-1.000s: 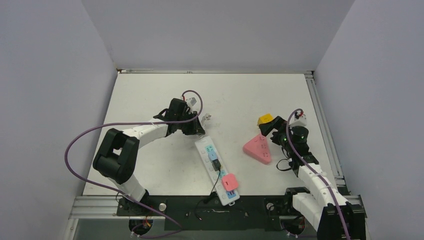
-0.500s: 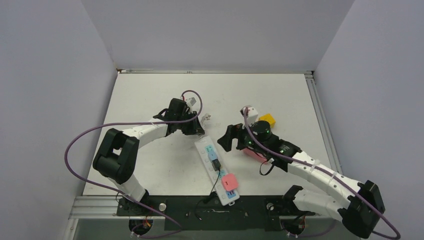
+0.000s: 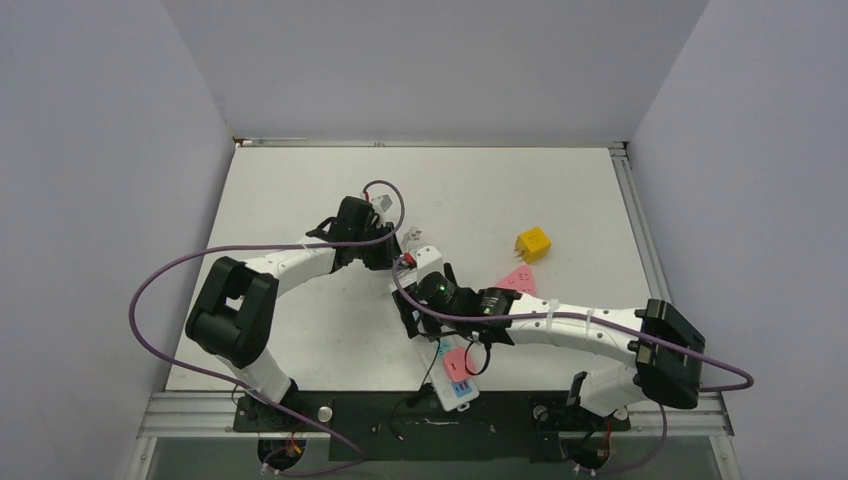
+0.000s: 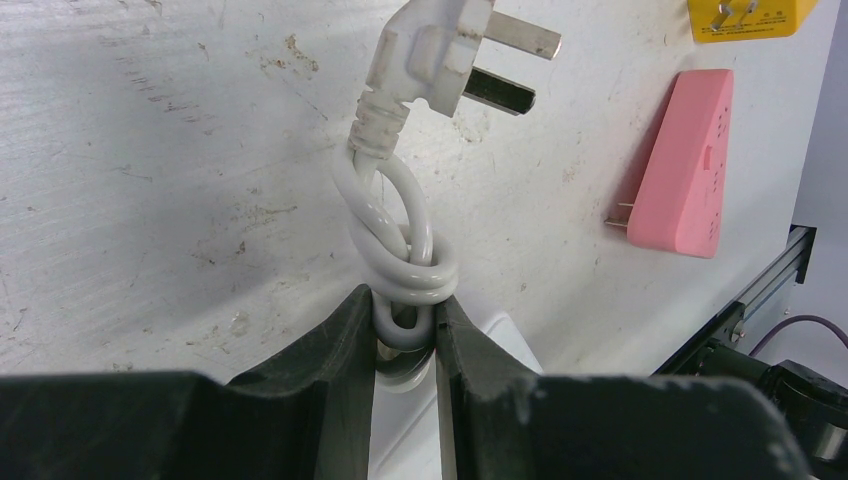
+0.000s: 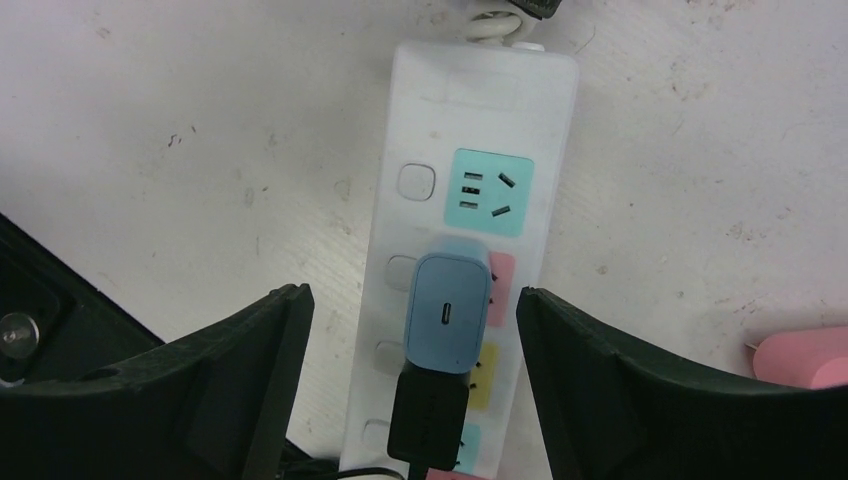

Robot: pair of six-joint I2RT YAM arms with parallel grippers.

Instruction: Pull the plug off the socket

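Observation:
The socket, a white power strip (image 5: 545, 120) with coloured outlet faces, lies on the table; only its near end (image 3: 458, 392) shows in the top view. A light blue charger plug (image 5: 449, 310) and a black plug (image 5: 429, 415) with a cable sit in its outlets. A pink plug (image 3: 460, 364) sits nearer the front end. My right gripper (image 5: 412, 330) is open, fingers on either side of the strip, above the blue plug; in the top view (image 3: 422, 318) it covers the strip's middle. My left gripper (image 4: 405, 325) is shut on the strip's knotted white cord (image 4: 400, 230), at the strip's far end (image 3: 392, 262).
The cord's white plug (image 4: 440, 50) sticks out from the held knot, off the table. A pink triangular adapter (image 4: 680, 165) lies right of the strip, partly behind my right arm in the top view (image 3: 515, 279). A yellow cube adapter (image 3: 533, 244) sits beyond it.
My right arm has swung left, away from the pink adapter and yellow cube, and now hovers over the power strip. The left arm and strip have not moved.

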